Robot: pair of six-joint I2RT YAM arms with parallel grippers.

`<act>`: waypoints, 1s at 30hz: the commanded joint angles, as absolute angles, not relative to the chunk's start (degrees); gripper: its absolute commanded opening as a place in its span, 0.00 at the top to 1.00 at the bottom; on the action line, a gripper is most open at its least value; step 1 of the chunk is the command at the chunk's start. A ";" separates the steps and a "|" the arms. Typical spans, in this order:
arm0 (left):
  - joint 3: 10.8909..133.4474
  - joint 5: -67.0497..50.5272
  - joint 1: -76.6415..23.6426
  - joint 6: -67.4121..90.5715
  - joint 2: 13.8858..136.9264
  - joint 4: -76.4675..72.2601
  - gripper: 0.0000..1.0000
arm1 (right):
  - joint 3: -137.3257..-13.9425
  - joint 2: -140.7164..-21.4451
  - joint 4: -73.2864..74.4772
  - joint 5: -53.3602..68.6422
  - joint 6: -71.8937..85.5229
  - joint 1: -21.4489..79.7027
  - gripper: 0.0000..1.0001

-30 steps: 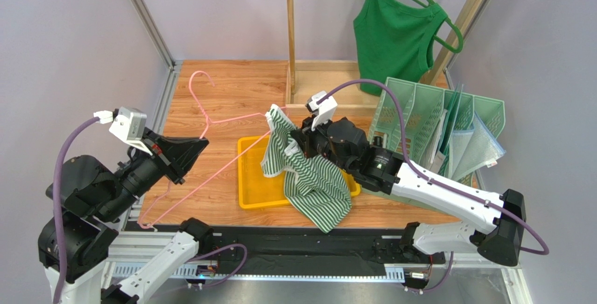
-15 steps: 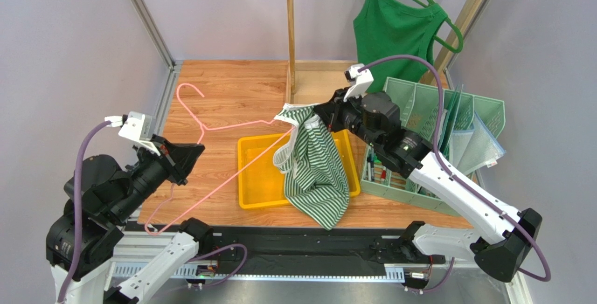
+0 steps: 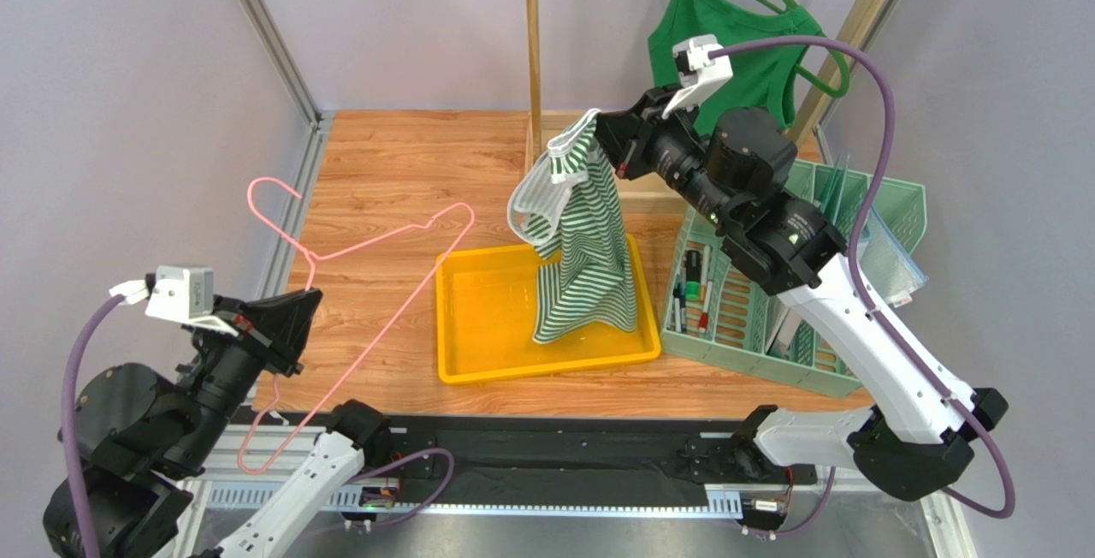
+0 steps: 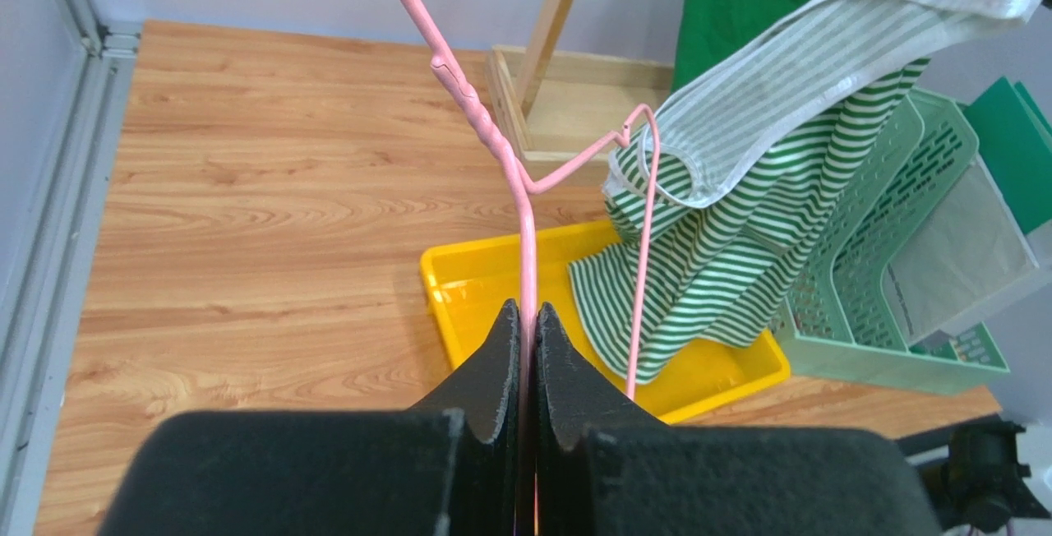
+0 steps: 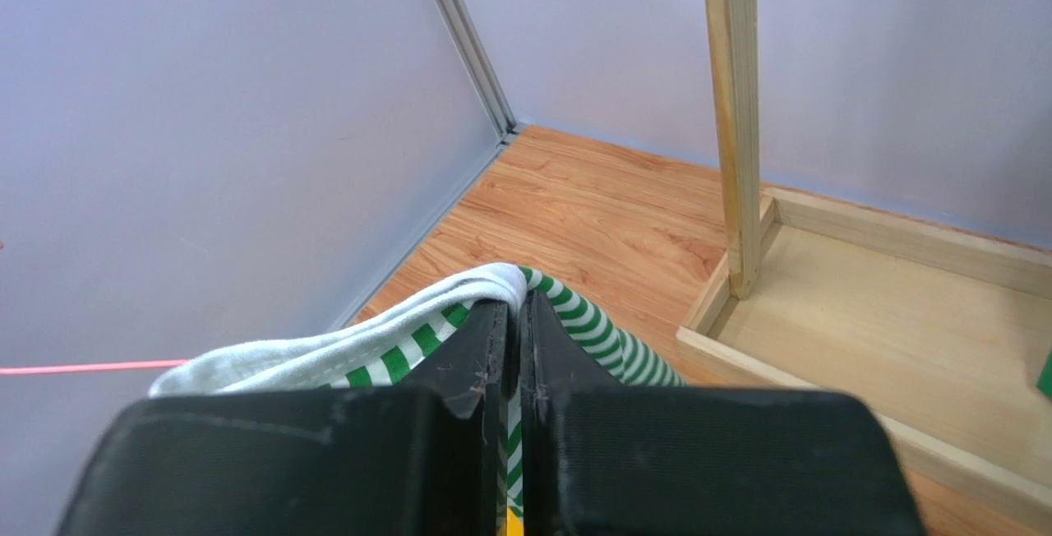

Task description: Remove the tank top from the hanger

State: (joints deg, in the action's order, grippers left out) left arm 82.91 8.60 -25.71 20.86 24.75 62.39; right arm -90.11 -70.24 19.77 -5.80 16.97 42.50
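Nearly clear: hold both grips and widen the gap

Hold the right gripper (image 3: 604, 141) pinched tight on the white-edged strap of the striped tank top (image 3: 585, 250), jaws pressed together with cloth spilling out on either side. Likewise hold the left gripper (image 4: 529, 329) clamped on the wire of the pink hanger (image 4: 527, 259), no daylight between the jaws.

Note the garment's place: hanging from the raised right arm above the yellow tray (image 3: 445, 314), lower hem dipping toward the tray floor; touching it or not, hard to tell.

Judge the separation from above: a gap between the hanger's shoulder tip and the nearest strap loop, so probably off already. Distrust the left wrist view, where the wire crosses in front of the stripes and hides any contact.

To finish cleanly, draw the hanger away to the left and low. Bring the top no nearer the wooden post (image 3: 531, 45) or the green top (image 3: 758, 64) behind. Watch the loose strap loop for a snag on the wire tip, and loosen neither grip before that loop hangs well apart from the wire.
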 commanded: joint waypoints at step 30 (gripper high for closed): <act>85.69 15.20 -25.58 21.27 19.78 65.04 1.00 | -92.37 -87.35 16.69 32.91 6.68 38.32 1.00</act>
